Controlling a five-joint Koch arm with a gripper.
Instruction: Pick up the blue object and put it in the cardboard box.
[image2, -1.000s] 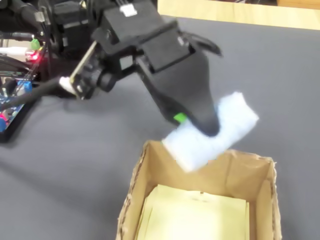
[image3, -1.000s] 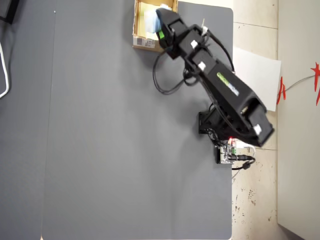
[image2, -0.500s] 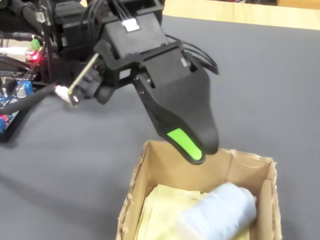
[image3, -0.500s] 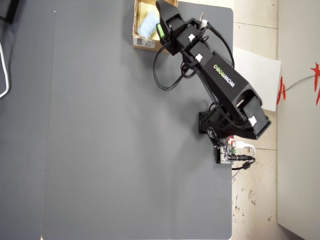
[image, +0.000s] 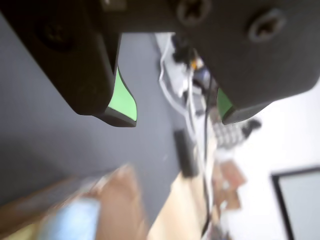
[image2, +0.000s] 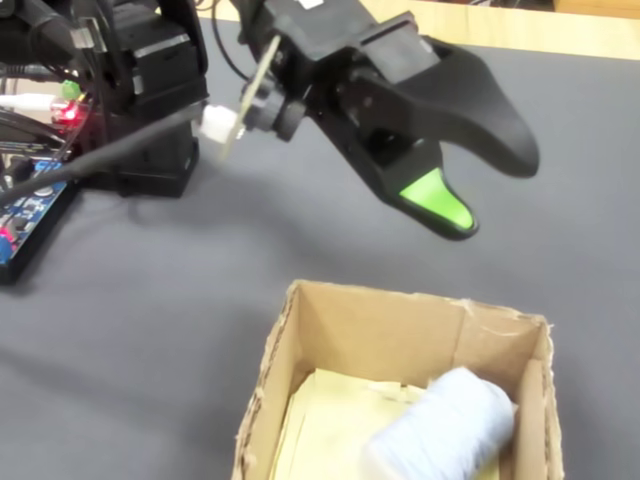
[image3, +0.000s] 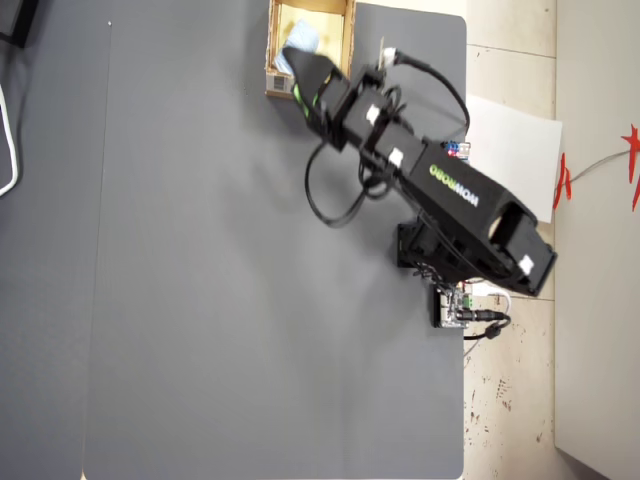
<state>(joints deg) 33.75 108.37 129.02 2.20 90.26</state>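
Note:
The pale blue object (image2: 445, 425) lies inside the cardboard box (image2: 300, 350), against its right wall in the fixed view. Seen from overhead, the blue object (image3: 303, 38) rests in the box (image3: 275, 82) at the table's top edge. My gripper (image2: 490, 195) hangs open and empty above the grey mat, behind the box and apart from it. Overhead, the gripper (image3: 296, 80) is over the box's lower edge. The wrist view shows both green pads (image: 122, 97) wide apart, with the blurred blue object (image: 75, 225) and the box (image: 117, 200) below.
An electronics board (image2: 40, 190) with a red light and cables sits at the left by the arm's base (image2: 150, 90). A wooden strip (image2: 500, 25) borders the far side. Overhead, the grey mat (image3: 200, 280) stretches left and down; a white sheet (image3: 510, 150) lies right.
The gripper held the blue object over the box, then opened and dropped it in. It has since lifted and swung back away from the box, still open.

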